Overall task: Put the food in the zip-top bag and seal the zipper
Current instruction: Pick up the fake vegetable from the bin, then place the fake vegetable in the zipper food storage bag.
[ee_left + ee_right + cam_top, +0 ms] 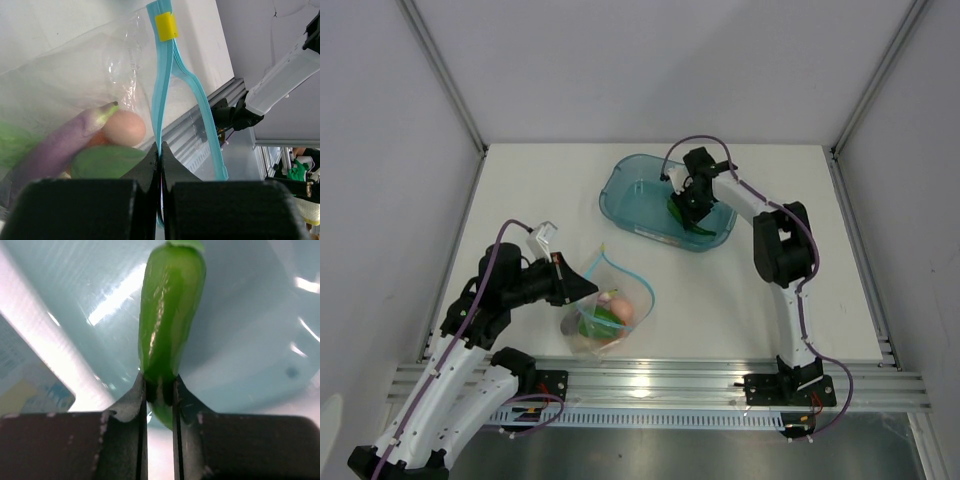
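Observation:
The clear zip-top bag (610, 315) lies near the table's front, its mouth held up by my left gripper (582, 289), which is shut on the teal zipper (161, 85) strip. A yellow slider (166, 26) sits on the zipper. Inside the bag show a purple eggplant (65, 140), a beige egg (125, 127) and a green piece (107, 161). My right gripper (160, 385) is down in the teal tub (630, 195), shut on a long light green vegetable (170, 315).
The rigid teal tub stands at the back middle of the white table (750, 300). An aluminium rail (670, 382) runs along the near edge. Grey walls close in the sides and back.

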Controlling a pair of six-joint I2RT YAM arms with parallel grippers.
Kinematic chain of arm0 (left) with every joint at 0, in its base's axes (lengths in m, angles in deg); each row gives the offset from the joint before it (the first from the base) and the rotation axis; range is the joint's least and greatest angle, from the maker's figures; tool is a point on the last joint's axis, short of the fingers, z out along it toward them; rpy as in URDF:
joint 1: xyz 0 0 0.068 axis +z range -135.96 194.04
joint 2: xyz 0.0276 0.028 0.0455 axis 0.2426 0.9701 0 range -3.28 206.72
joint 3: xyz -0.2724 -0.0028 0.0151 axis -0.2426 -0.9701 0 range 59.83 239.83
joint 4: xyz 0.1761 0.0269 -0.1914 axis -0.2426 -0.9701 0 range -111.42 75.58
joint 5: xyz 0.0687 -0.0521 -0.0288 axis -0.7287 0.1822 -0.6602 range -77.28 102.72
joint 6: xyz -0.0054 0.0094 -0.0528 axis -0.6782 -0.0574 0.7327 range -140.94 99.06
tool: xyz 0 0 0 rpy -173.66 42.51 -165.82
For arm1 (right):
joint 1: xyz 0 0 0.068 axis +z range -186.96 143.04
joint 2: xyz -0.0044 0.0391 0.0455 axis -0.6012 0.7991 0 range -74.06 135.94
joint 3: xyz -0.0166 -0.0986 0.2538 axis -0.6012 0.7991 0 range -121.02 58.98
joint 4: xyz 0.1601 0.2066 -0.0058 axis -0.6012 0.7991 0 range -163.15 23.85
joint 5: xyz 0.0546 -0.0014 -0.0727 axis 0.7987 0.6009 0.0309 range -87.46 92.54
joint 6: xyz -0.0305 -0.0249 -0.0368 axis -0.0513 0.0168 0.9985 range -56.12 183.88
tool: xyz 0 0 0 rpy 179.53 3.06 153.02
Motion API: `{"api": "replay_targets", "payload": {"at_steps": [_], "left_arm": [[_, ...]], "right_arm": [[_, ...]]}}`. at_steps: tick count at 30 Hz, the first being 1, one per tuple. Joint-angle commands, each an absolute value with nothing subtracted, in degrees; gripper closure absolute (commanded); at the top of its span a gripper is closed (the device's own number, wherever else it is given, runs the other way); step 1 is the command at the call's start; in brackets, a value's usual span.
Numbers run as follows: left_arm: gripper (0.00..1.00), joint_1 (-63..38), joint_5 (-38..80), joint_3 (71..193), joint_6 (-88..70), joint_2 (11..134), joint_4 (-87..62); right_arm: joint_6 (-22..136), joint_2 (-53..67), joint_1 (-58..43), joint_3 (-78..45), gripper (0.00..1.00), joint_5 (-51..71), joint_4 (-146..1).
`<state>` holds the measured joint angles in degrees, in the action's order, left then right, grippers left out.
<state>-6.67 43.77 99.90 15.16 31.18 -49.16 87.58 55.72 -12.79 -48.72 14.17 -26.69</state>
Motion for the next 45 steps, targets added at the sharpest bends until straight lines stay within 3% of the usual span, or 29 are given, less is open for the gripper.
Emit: {"api": "replay_targets", "payload": {"at_steps": [1, 6, 14, 18, 25, 36, 45], "left_arm": [[0.99, -6.4, 45.4, 99.9, 16.1, 30.8, -47.1], [0.99, -6.3, 45.4, 100.3, 16.0, 30.7, -47.1], [0.99, -6.4, 45.8, 100.3, 16.2, 30.8, -46.0], [1.0, -6.4, 46.0, 99.7, 16.1, 30.6, -45.6], [0.99, -6.4, 46.0, 99.9, 15.2, 30.2, -45.4], [0.99, -6.4, 44.3, 100.8, 11.7, 28.3, -47.5], [0.99, -6.3, 46.1, 100.7, 10.5, 26.8, -46.6]], "right_arm": [[82.0, 45.1, -14.0, -48.4, 1.0, 14.6, -32.8], [74.1, 36.8, -12.8, -47.7, 1.0, 17.9, -33.3], [63.0, 23.8, 3.8, -42.4, 1.0, 14.8, -28.9], [53.7, 17.5, 10.6, -38.9, 1.0, 21.9, -28.9], [45.3, 13.7, 12.5, -38.9, 1.0, 35.0, -21.8], [41.9, 20.1, 16.3, -45.4, 1.0, 45.6, -5.3], [37.0, 23.9, 16.4, -47.2, 1.0, 51.8, -0.4]]}}
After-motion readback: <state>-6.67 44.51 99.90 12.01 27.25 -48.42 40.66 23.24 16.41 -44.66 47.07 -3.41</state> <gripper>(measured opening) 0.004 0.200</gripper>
